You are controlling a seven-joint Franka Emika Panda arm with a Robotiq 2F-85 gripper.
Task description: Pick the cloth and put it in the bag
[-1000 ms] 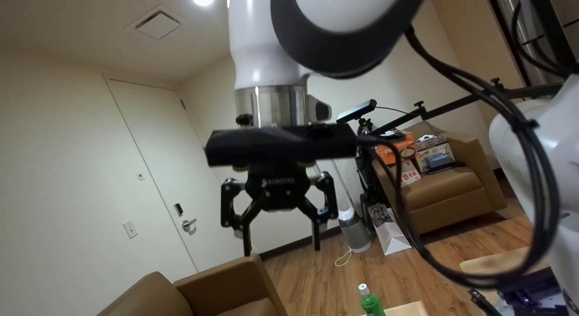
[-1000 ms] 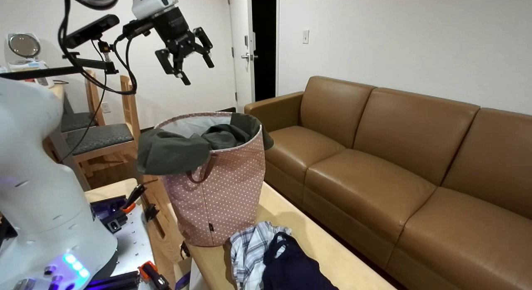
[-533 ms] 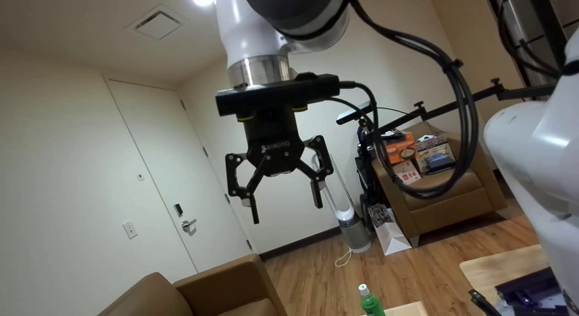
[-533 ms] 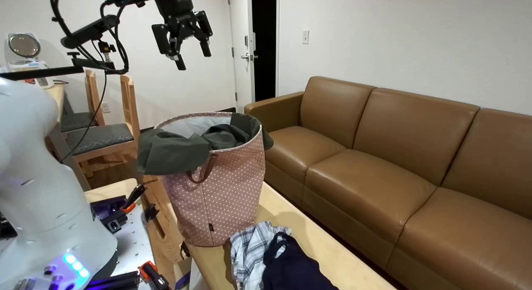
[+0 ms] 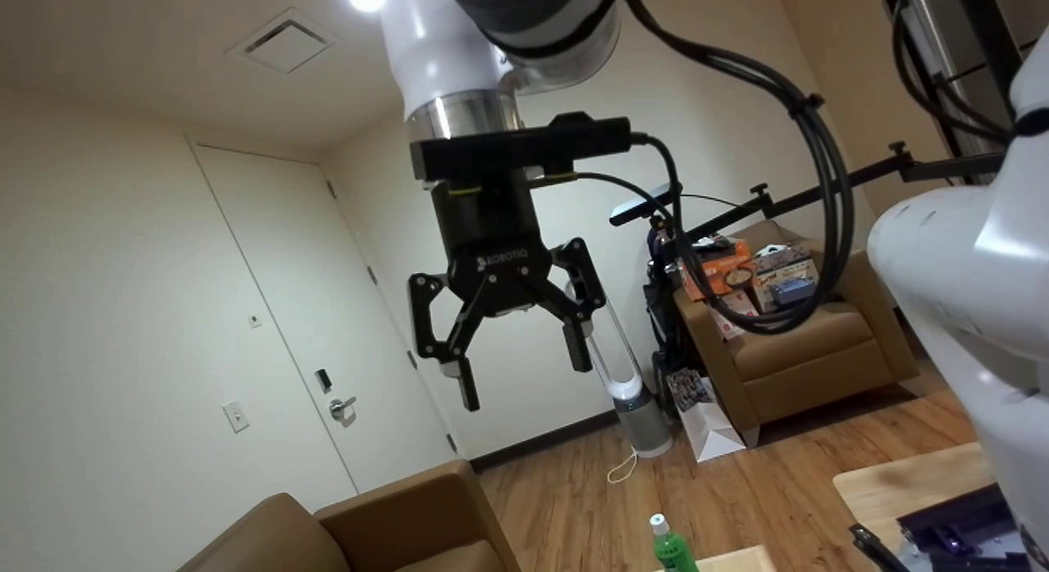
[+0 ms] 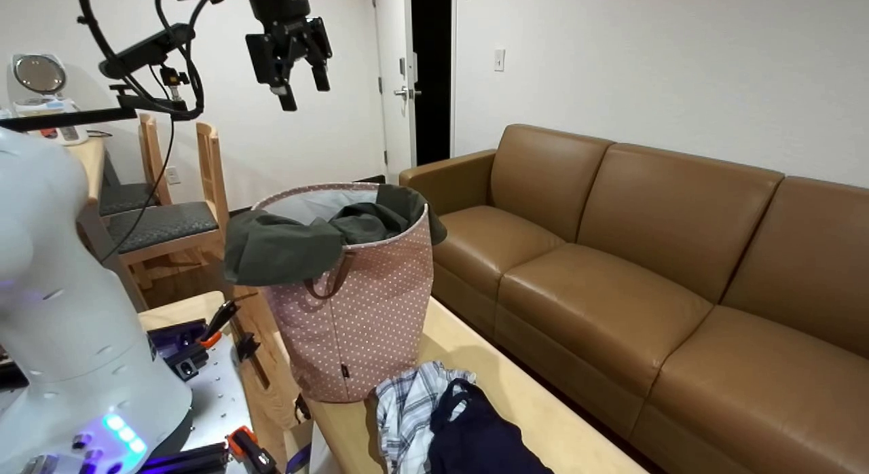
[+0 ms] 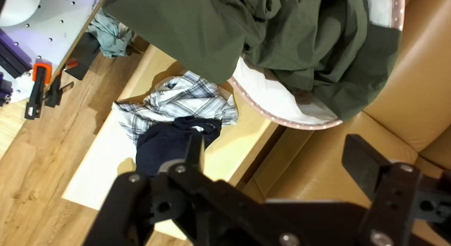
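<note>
My gripper (image 5: 527,388) hangs high in the air, open, with nothing between its fingers. In an exterior view the gripper (image 6: 305,99) is above the pink dotted bag (image 6: 366,311). A dark green cloth (image 6: 285,250) lies partly inside the bag and drapes over its rim on two sides. Beside the bag's foot lie a plaid cloth (image 6: 407,406) and a navy cloth (image 6: 475,433), the navy overlapping the plaid. From the wrist, the green cloth (image 7: 303,38) covers much of the bag's mouth, with white lining showing near the rim (image 7: 299,126).
The bag and loose cloths stand on a light wooden table (image 6: 543,420) alongside a brown sofa (image 6: 611,290). Clamps (image 6: 251,450) sit near the robot base. A camera arm (image 6: 81,115) reaches out at the left. A green bottle (image 5: 674,550) shows in an exterior view.
My gripper has risen and shifted slightly back toward the robot base side, tilting to point more straight down. It stays open. The bag and all cloths look unmoved.
</note>
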